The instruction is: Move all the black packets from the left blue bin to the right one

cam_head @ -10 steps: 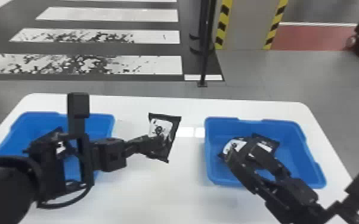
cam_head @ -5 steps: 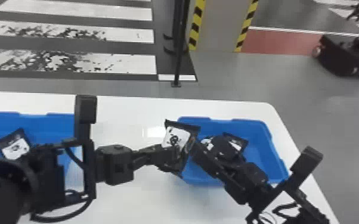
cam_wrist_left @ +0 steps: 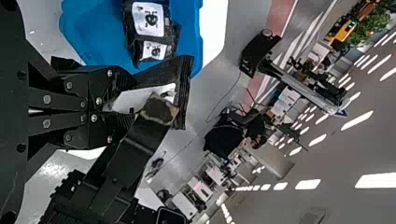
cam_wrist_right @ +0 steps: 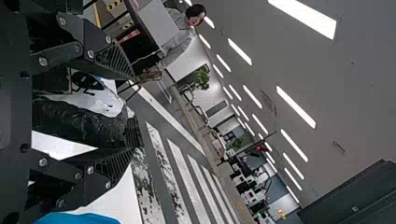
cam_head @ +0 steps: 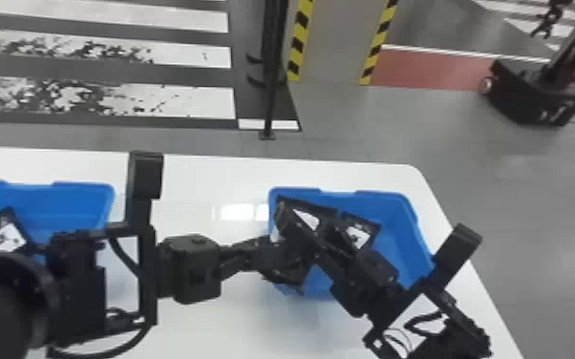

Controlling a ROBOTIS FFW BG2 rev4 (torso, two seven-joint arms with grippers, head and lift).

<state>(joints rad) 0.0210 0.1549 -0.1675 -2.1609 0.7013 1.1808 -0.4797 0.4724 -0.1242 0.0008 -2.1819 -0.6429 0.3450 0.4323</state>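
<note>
Looking down on a white table (cam_head: 215, 181), with the left bin (cam_head: 81, 191) and right bin (cam_head: 382, 200) on top, both blue. Seeing two black packets with white labels in the right bin, another (cam_head: 2, 236) in the left one. Finding one more, the held packet (cam_wrist_left: 183, 74), black and creased with a pale panel and ribbed end, at the right bin's near left corner. Noting the left gripper (cam_head: 272, 255) clamped on it, fingers nearly together. Noting the right gripper (cam_head: 296, 238) with fingers wide apart, straddling the same one; cannot tell if touching.
</note>
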